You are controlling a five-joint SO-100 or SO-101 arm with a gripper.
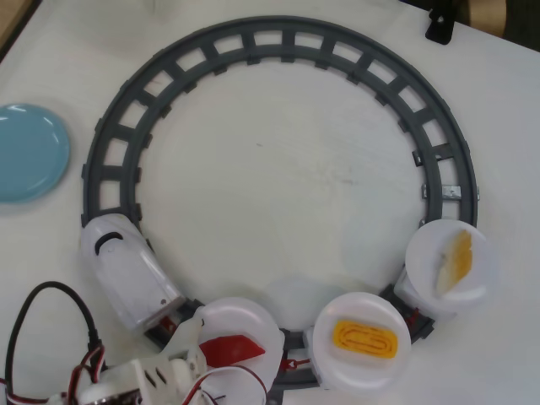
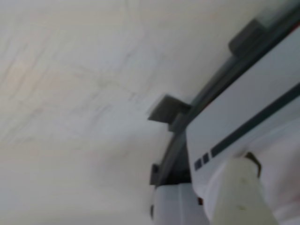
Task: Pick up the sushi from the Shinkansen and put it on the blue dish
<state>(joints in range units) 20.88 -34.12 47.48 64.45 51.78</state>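
Note:
In the overhead view the white Shinkansen (image 1: 126,274) stands on the bottom left of the grey track, nose to the upper left. The red diamond sushi (image 1: 234,347) lies on the round white plate (image 1: 245,316) of the first car. My white gripper (image 1: 197,349) comes in from the bottom left, its tip at the sushi's left end; I cannot tell whether it holds it. The blue dish (image 1: 27,152) lies at the left edge, apart from the track. The wrist view shows one white finger (image 2: 243,194) close beside the train's side (image 2: 243,103).
A plate with a yellow omelette piece (image 1: 364,338) and a plate with a pale orange-and-white piece (image 1: 456,257) ride on the following cars. The grey circular track (image 1: 287,46) rings the table's middle. Black and red cables (image 1: 51,337) lie at the bottom left.

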